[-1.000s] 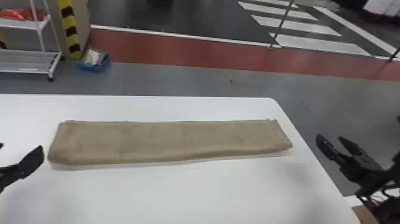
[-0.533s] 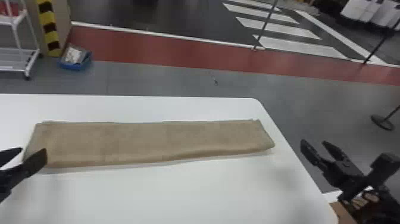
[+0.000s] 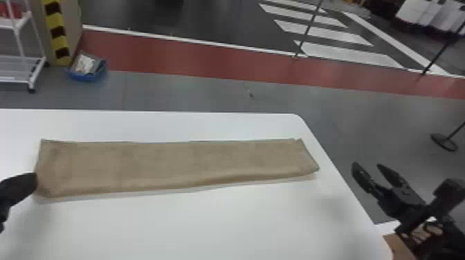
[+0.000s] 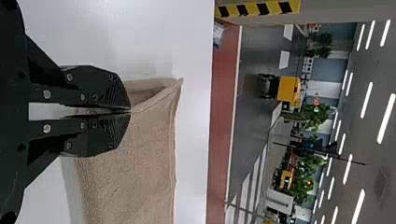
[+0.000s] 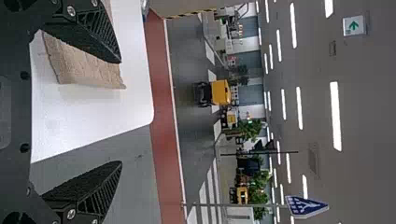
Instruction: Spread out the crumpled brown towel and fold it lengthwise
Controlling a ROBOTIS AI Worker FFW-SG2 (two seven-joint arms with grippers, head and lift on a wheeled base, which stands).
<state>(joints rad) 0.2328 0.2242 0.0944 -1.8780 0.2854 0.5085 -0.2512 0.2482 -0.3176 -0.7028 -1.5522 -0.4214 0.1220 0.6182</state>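
Note:
In the head view, the brown towel [image 3: 173,164] lies as a long flat band across the white table, its long sides running left to right. My left gripper [image 3: 34,182] is at the towel's left end. The left wrist view has the left gripper [image 4: 130,112] shut on the edge of the towel [image 4: 140,158], where the layers part slightly near a corner. Off the table's right edge, my right gripper [image 3: 366,166] is parked with its fingers apart. In the right wrist view the right gripper [image 5: 121,112] holds nothing, and the towel [image 5: 84,67] lies beyond one finger.
The white table [image 3: 214,224] has bare surface in front of the towel and a strip behind it. On the floor beyond stand a white rack [image 3: 20,71] and a blue bin [image 3: 86,74]. A pole base [image 3: 444,141] stands to the right.
My left gripper has moved to the towel's left end and gone from open to shut on its edge. The head view has shifted a little. My right gripper stays off the table's right side.

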